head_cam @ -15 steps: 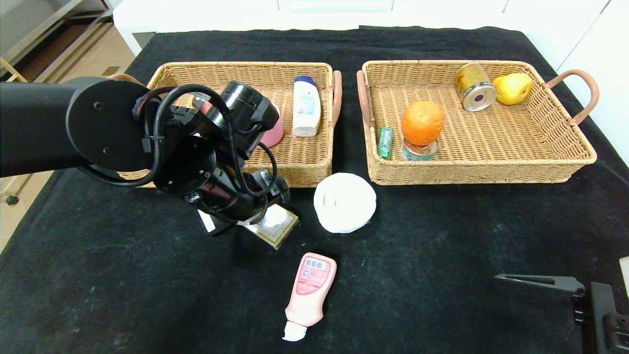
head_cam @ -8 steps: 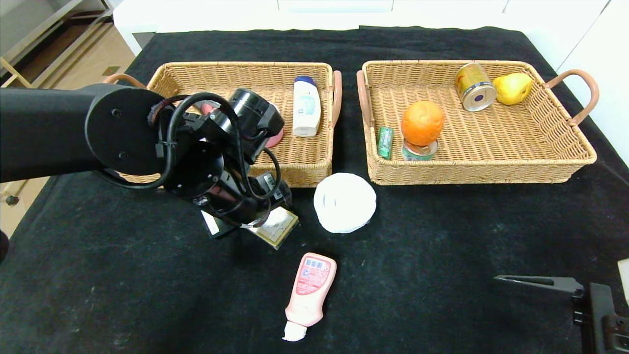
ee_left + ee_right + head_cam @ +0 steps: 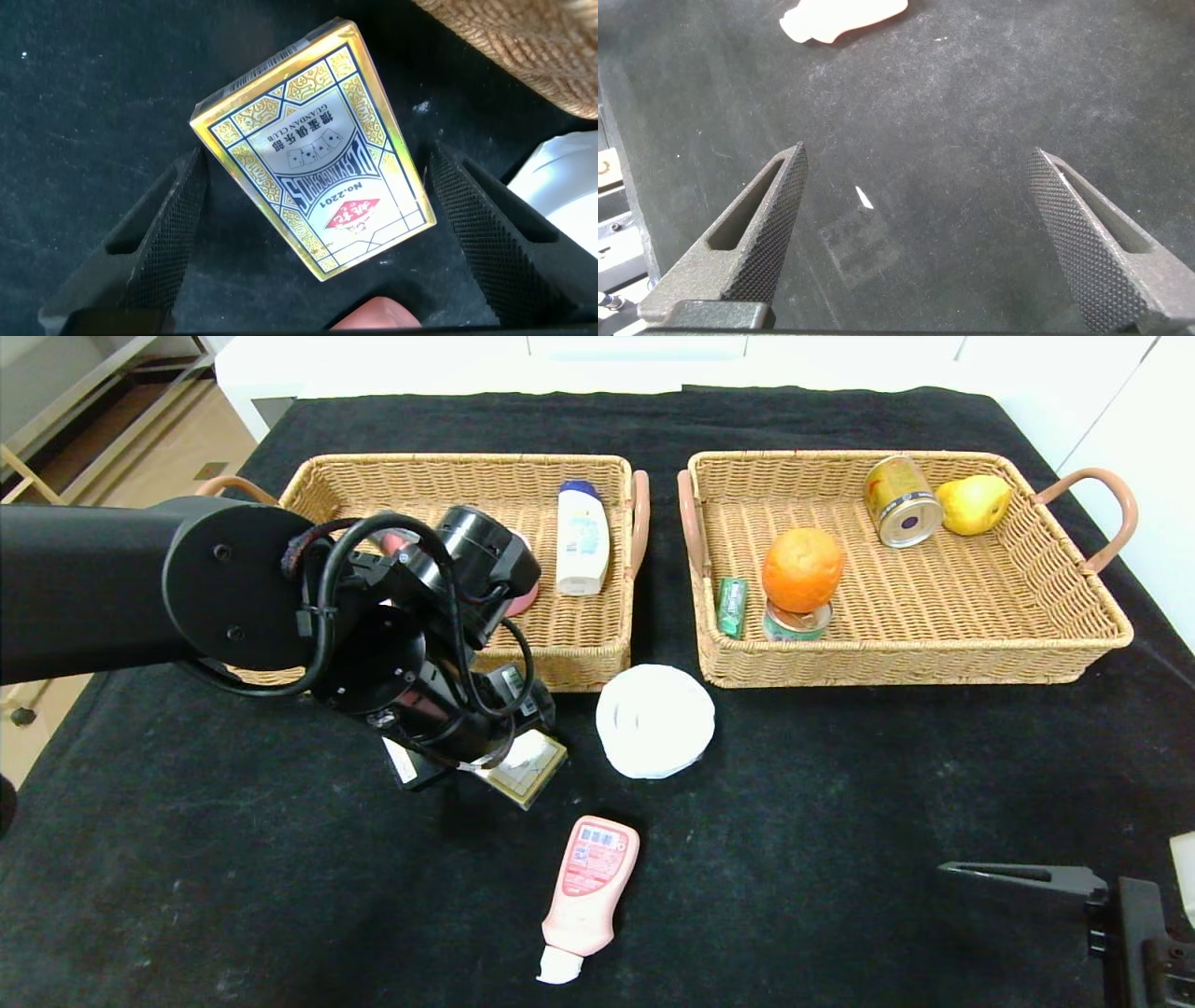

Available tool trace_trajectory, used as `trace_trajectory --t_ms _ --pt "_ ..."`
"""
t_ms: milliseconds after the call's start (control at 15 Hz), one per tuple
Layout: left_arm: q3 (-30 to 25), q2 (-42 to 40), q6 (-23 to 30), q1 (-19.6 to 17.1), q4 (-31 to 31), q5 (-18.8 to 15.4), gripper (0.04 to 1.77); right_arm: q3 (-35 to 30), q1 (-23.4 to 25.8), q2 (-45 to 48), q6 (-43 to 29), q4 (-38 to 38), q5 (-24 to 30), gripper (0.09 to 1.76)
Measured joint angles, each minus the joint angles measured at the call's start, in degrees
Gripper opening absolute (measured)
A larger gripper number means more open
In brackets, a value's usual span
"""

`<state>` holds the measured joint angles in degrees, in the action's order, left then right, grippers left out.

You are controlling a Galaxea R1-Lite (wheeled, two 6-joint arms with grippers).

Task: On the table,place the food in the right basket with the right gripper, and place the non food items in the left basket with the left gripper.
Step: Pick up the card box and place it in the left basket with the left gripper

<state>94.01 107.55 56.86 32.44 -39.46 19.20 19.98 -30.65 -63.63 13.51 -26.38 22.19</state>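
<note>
Head view: we're on the non-food pass. Left gripper (image 3: 467, 747) sits low over the card box (image 3: 523, 767) on the table (image 3: 840, 784), just in front of the left basket (image 3: 579, 658) wall. White tub (image 3: 654, 720) lies just beside the box, pink bottle (image 3: 588, 887) nearer us. Food already sits in the right basket (image 3: 934, 653). Right gripper (image 3: 1018, 875) parked at the near right, fingers spread, empty.

Left wrist view: card box (image 3: 316, 149) lies skewed between wide-open fingers (image 3: 173, 224), no contact. Next we likely need to drop, close, then lift clear of the wicker rim (image 3: 523, 47); tub (image 3: 561, 182) crowds one side.

Right wrist view: fingers (image 3: 766, 219) open over bare cloth, plenty of room.
</note>
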Motion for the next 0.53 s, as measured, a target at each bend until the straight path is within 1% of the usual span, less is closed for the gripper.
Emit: trace_trajectory --t_ms 133,267,333,400,533 --pt "0.00 0.12 -0.02 -0.04 -0.01 -0.29 1.72 -0.02 -0.02 -0.06 0.02 0.00 -0.02 1.71" --pt "-0.07 0.37 0.02 -0.11 -0.20 -0.29 1.38 -0.02 0.00 -0.15 0.02 0.01 -0.02 1.71" --pt "-0.09 0.50 0.06 -0.11 -0.20 0.01 1.25 -0.04 0.00 -0.17 0.00 0.01 0.00 1.71" --pt "-0.05 0.59 0.30 -0.09 -0.12 0.11 1.15 -0.04 0.00 -0.17 0.00 0.01 0.00 1.71" --pt "-0.05 0.74 0.39 -0.06 -0.09 0.12 1.08 -0.04 0.00 -0.20 0.00 0.01 -0.02 1.71"
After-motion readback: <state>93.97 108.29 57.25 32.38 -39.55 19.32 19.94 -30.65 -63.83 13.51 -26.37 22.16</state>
